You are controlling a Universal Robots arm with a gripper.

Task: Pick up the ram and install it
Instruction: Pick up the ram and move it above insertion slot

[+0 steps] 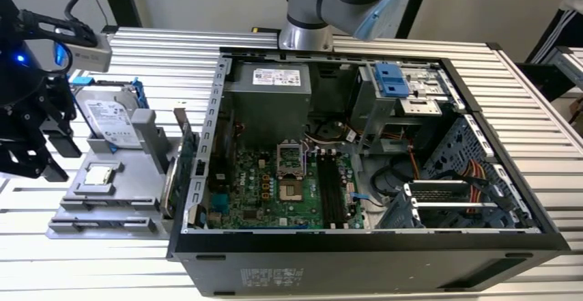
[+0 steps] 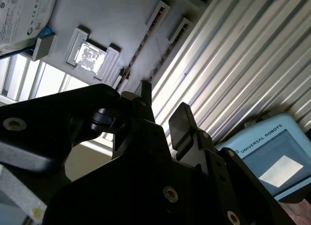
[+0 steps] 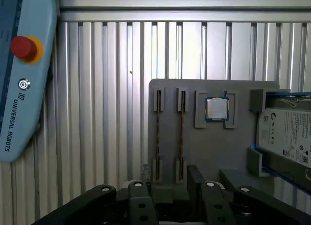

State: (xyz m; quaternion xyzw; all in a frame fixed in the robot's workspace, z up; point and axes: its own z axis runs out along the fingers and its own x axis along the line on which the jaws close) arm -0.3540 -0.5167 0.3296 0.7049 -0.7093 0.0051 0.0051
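Two ram sticks stand on edge in the slots of a grey holder (image 3: 214,152); in the first wrist view they show as thin dark lines, one ram (image 3: 158,132) beside the other ram (image 3: 181,132). My gripper (image 3: 170,175) hangs above the holder's end, roughly over those slots, open with nothing between its black fingers (image 3: 195,175). The second wrist view shows the gripper (image 2: 163,107) with a clear gap, the holder (image 2: 121,21) beyond it. In the exterior view the gripper (image 1: 54,154) is at the far left, over the holder (image 1: 109,198). The open computer case (image 1: 364,151) with its motherboard (image 1: 273,192) lies in the middle.
On the holder sit a processor chip (image 3: 216,108) and a silver hard drive in a blue frame (image 3: 286,132). A green card with a metal bracket (image 1: 179,158) stands between holder and case. A light-blue teach pendant (image 3: 24,74) lies on the ribbed metal table (image 3: 107,89).
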